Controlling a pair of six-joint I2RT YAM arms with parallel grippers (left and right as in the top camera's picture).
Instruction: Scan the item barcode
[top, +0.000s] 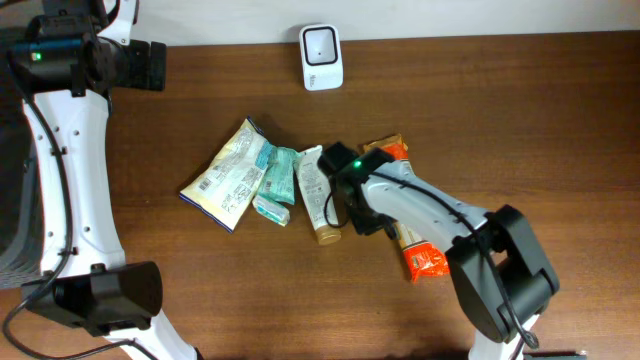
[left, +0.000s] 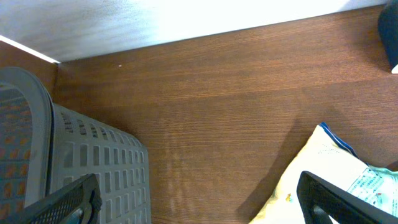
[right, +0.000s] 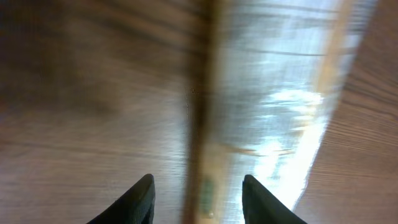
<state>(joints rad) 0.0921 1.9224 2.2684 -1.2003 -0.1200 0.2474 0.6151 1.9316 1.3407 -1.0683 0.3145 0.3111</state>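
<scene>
On the dark brown wooden worktop (top: 520, 110) a loose cluster of small goods lies near the middle. From left to right there is a cream foil pouch with a blue edge (top: 228, 175), a teal printed sachet (top: 280, 170) with a smaller teal packet (top: 270, 209) just below it, a white squeeze tube with a tan cap (top: 313, 185), and an orange snack packet (top: 425, 262) partly hidden under the right arm. A white box-shaped barcode scanner (top: 321, 56) stands at the far edge, well apart from the cluster.

The right gripper (right: 198, 199) hangs low over the orange packet, right beside the white tube. Its wrist view is badly blurred, showing only a pale, shiny strip beneath it. Its jaws stand partly apart, and nothing is seen clamped between them.

The left gripper (left: 199, 202) sits at the far left corner of the worktop, its jaws wide and empty. It hovers above bare wood between a grey slotted plastic basket (left: 93, 168) and the cream pouch
</scene>
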